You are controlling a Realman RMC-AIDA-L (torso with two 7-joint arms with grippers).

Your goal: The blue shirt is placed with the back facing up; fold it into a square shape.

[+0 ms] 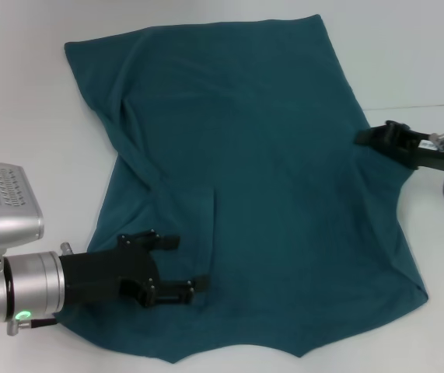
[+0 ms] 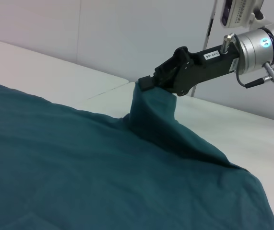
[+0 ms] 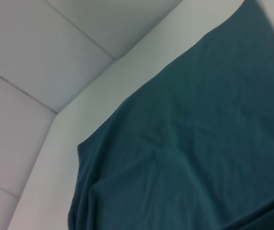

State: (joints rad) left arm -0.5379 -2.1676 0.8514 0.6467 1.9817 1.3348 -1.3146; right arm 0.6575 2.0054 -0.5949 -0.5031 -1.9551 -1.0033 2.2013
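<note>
Blue shirt [image 1: 260, 179] plain side up — right gripper [image 2: 146, 82] pinching its edge.

The blue shirt [image 1: 268, 179] is soft matt knit cloth, lying on a smooth, matt white table [image 1: 408, 54].
</note>
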